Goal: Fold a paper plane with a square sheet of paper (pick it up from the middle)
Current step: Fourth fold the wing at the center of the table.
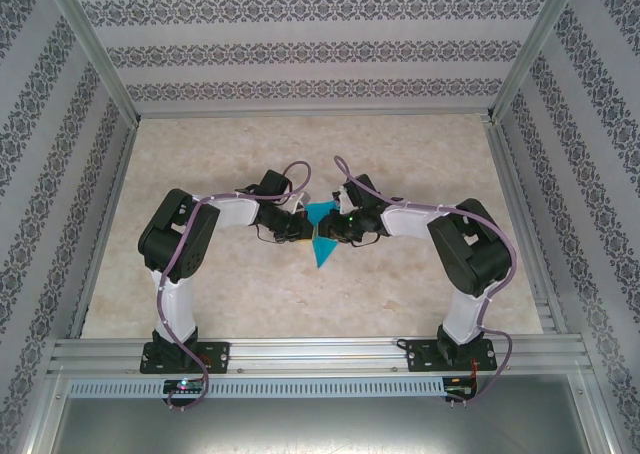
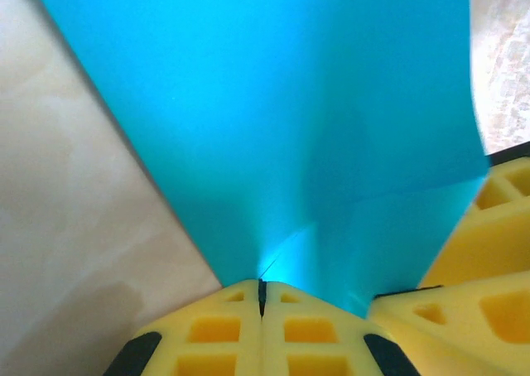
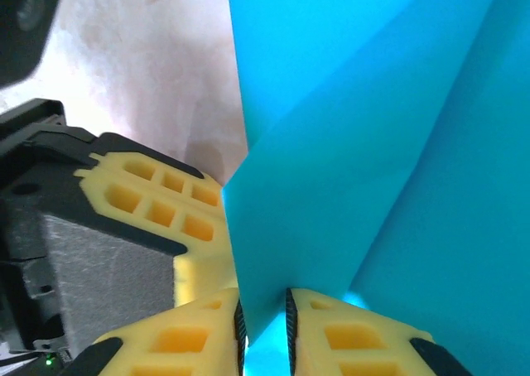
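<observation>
Teal paper (image 1: 320, 236), tip & long axis nearward

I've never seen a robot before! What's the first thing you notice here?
The bright teal-blue paper at the middle of the pale table, between the left arm and the right arm bending in from both sides. Up close, the left gripper clamps yellow fingers shut on the creased paper, while the right gripper's are still part open.

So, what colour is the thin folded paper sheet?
The thin folded paper sheet is teal-blue; left wrist view.
</observation>
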Tool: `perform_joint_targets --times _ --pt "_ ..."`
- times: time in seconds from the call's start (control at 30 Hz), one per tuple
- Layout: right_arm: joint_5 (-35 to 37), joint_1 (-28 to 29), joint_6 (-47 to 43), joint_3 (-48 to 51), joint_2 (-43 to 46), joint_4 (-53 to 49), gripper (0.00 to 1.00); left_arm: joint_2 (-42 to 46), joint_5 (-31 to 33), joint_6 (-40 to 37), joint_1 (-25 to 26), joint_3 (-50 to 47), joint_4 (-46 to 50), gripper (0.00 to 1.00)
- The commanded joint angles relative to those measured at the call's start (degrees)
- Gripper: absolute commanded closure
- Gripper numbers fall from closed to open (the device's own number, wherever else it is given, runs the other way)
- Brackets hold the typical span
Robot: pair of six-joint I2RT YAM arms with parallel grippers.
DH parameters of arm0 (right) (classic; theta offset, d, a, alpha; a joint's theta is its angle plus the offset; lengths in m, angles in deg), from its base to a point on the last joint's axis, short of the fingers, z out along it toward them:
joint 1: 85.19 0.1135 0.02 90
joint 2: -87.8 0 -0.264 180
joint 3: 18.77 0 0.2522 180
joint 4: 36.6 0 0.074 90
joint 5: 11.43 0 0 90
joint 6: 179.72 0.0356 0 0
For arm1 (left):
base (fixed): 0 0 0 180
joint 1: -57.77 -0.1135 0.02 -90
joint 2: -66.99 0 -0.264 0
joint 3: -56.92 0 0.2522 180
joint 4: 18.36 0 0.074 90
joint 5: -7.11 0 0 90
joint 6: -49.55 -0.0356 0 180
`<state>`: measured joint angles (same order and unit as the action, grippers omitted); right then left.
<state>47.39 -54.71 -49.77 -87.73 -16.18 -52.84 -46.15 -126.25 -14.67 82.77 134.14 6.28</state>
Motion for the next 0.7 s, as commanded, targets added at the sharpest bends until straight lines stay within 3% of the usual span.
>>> perform_joint_targets --times 0.0,0.67 --pt "-0.87 -0.76 0.62 0.64 2.27 1.44 0.77 -2.15 1.46 -1.26 -0.8 -0.35 1.78 1.0" --pt "-1.43 -2.1 0.75 1.14 4.15 0.81 0.8 -2.36 1.53 -1.79 -0.78 0.42 2.84 1.0"
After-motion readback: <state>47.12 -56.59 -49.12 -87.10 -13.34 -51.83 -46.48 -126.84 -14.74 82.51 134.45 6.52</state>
